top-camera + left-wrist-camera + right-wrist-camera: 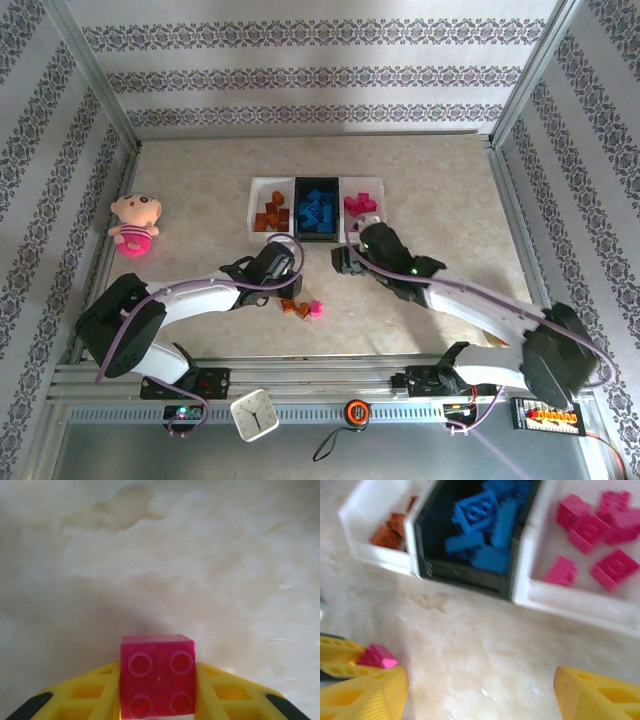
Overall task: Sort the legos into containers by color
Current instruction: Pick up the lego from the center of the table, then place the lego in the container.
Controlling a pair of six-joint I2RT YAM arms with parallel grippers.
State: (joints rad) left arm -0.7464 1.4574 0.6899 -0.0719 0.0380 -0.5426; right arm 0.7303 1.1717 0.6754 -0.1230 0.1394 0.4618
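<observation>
**LEGO COUNT, TABLE STOCK**

Trays: three; two white, one black.
Pink bricks, right tray: about six.
Blue bricks, middle tray: heaped, uncountable.
Near side, loose: two orange-brown bricks, one loose pink brick.
In left gripper: one held pink brick.
Plush doll: one.

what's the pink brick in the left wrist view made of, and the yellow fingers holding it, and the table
Pink brick: looks like hard moulded plastic, smooth, faintly glossy, with crisp round studs. Yellow fingers: probably plastic too, matt, with open lattice cut-outs. Table: mottled beige stone-look surface, perhaps laminate or vinyl; unclear.
</observation>
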